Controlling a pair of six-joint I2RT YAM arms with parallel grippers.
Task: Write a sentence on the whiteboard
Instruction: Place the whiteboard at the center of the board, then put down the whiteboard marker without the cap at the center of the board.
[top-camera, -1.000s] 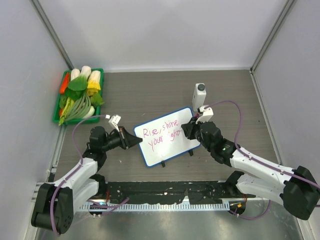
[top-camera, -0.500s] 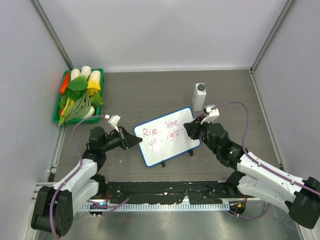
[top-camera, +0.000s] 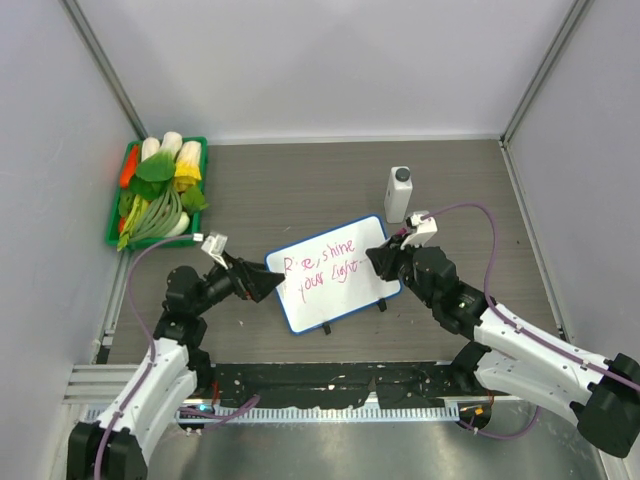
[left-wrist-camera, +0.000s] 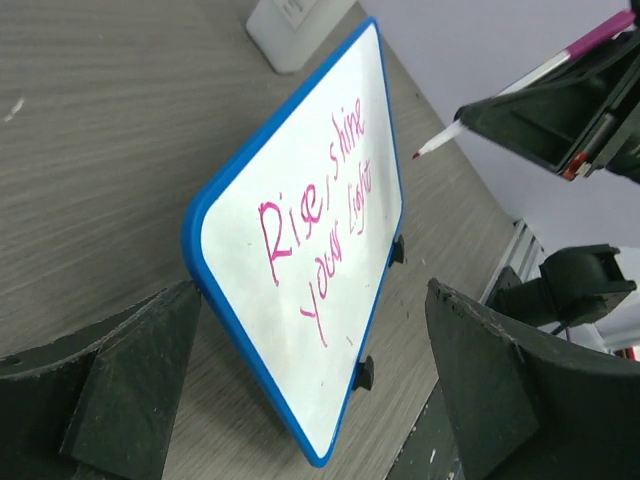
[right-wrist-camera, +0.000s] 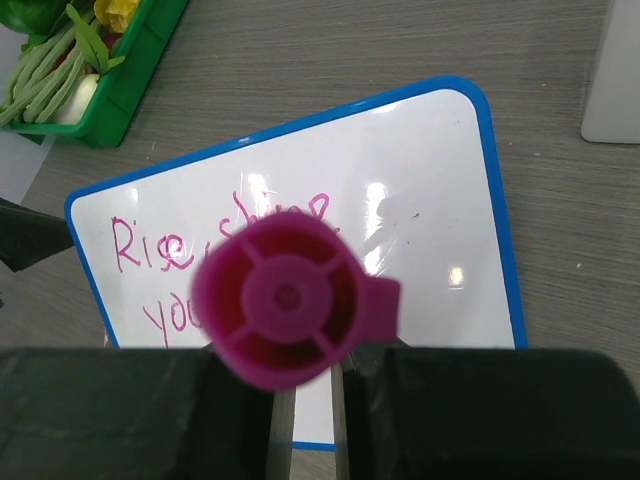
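Table, mid-area: whiteboard (top-camera: 331, 274) sits btwn the two arms, turned at an angle, blue rim all round, two black clip feet on its near long edge. Sentence (top-camera: 320, 268) in pink on the board's left and middle, two lines; we read approx "Rise, shine / your light". Right part of the board is bare white.

L gripper (top-camera: 272, 285): at the board's left corner, jaws wide apart. In the left wrist view one of its fingers (left-wrist-camera: 130, 390) is just beside the blue corner and the other is well clear on the far side. Nothing gripped. We can't tell whether that corner rests on the table or is lifted.

R gripper (top-camera: 378, 260): at the board's right edge, clamped on a pink marker (right-wrist-camera: 285, 300), whose cap end faces the wrist cam. In the left wrist view the marker tip is off the board surface, past the right edge, pointing toward the writing.

Other items: white bottle w/ grey cap (top-camera: 399, 193) stands upright just behind the board's far right corner, not touching it. Green tray (top-camera: 112, 222) w/ vegetables (top-camera: 160, 190) at far left by the wall, well apart from the board.
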